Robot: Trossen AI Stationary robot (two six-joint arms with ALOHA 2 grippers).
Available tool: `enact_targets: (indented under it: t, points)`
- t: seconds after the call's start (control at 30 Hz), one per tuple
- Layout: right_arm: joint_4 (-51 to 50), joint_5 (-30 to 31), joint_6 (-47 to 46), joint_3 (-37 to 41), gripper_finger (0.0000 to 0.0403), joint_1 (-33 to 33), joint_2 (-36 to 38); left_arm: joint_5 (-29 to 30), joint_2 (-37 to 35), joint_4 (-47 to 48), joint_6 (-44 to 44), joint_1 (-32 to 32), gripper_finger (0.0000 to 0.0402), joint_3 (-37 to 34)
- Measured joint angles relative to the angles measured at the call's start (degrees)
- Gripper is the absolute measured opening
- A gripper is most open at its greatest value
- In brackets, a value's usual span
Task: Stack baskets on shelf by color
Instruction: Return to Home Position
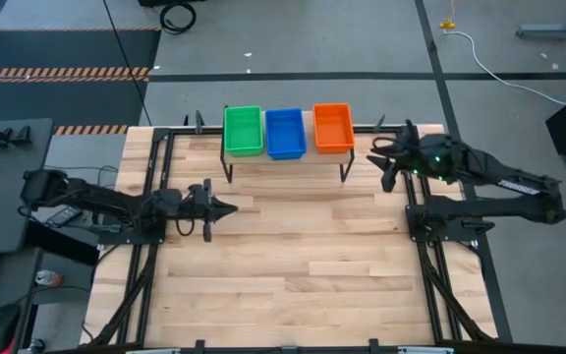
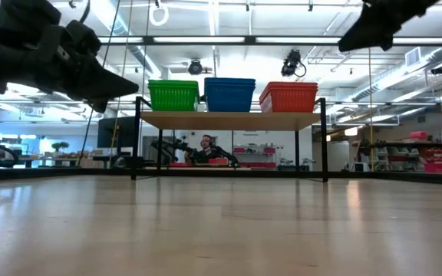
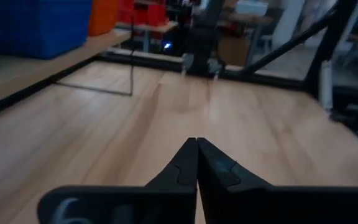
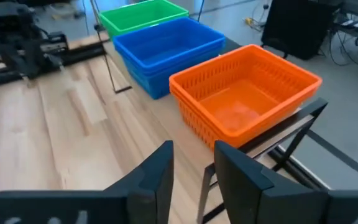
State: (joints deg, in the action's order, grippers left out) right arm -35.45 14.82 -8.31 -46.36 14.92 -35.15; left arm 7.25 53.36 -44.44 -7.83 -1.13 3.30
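Plastic, mesh-sided and rectangular, the green baskets (image 4: 143,15), blue baskets (image 4: 166,48) and orange baskets (image 4: 247,99) stand nested by colour on the low plank-topped, black-legged shelf (image 2: 229,120). They are probably light and slightly flexible, best pinched at a rim. The left end effector (image 3: 196,163) hangs closed over the surface (image 1: 293,265); the right end effector (image 4: 192,150) gapes empty near the orange baskets.
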Motion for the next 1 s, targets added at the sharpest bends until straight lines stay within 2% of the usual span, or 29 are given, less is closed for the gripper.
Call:
enact_targets:
  t: [0.17,0.33,0.47,0.7,0.83,1.0]
  points:
    - [4.87,-0.19,-1.31,7.78,0.0088,-2.75,6.35,-1.31,-4.36,10.95,1.01,0.63,0.0008,3.4]
    - [13.08,-2.74,-2.24,15.87,0.0053,-6.48,11.47,-1.36,-11.44,12.04,2.25,0.63,0.0004,3.6]
    - [18.02,-3.99,-3.86,21.7,0.0035,-9.21,14.51,-1.4,-18.63,16.48,3.64,0.63,0.0005,3.62]
    - [21.74,-3.93,-3.72,28.89,0.0021,-11.45,17.34,-1.52,-30.09,29.65,2.78,0.52,0.0003,3.62]
    - [26.6,-4.21,-2.94,32.94,0.0019,-12.09,18.62,-1.02,-34.87,30.07,2.65,-0.36,0.0005,1.78]
    - [31.89,-4.44,-2.27,38.11,0.0015,-12.72,20.76,2.82,-39.65,31.15,0.85,-1.03,0.0003,-2.81]
